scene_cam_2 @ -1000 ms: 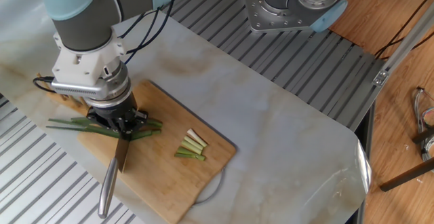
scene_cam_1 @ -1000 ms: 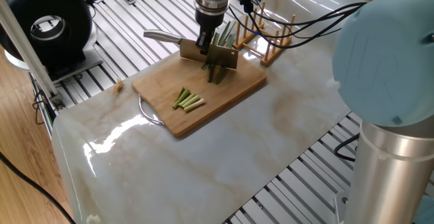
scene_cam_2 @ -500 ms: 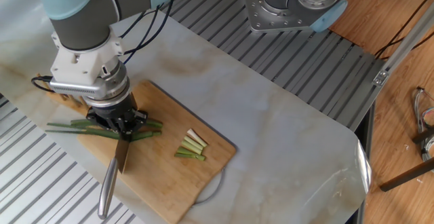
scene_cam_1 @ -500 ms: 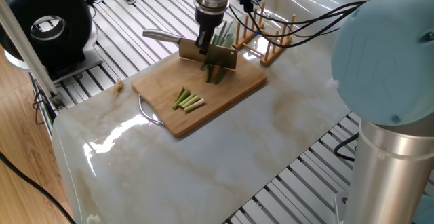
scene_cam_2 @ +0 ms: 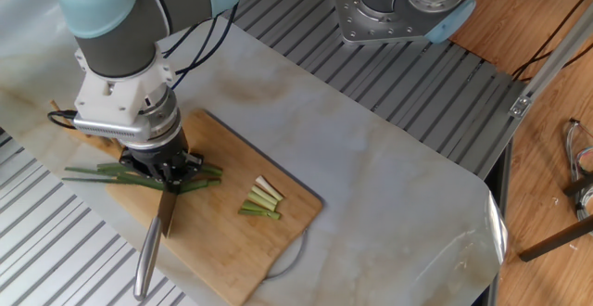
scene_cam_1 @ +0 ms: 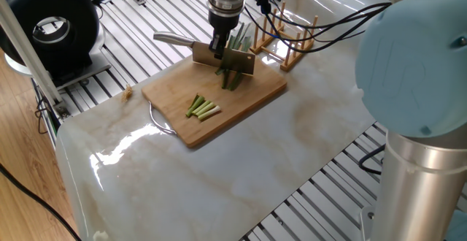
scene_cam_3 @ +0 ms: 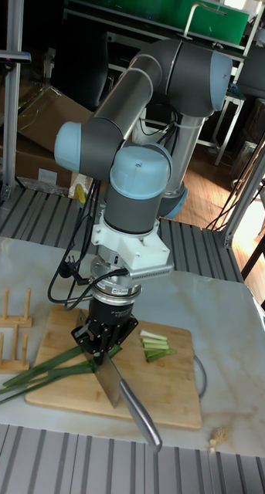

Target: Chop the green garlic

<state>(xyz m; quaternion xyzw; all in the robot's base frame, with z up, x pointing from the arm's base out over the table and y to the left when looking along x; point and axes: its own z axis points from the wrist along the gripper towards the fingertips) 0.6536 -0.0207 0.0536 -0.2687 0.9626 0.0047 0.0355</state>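
Bamboo cutting board (scene_cam_2: 222, 241) is lying on the marble table (scene_cam_2: 389, 185). Toward its left end, the fingers (scene_cam_2: 168, 173) are gripping a knife (scene_cam_2: 157, 236), its blade pressing across the green garlic (scene_cam_2: 139, 178). Right of the blade, short cut pieces (scene_cam_2: 261, 200) are lying mid-board.

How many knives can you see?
1. The knife is held by the gripper, its blade across the green garlic on the cutting board. No other knife shows.
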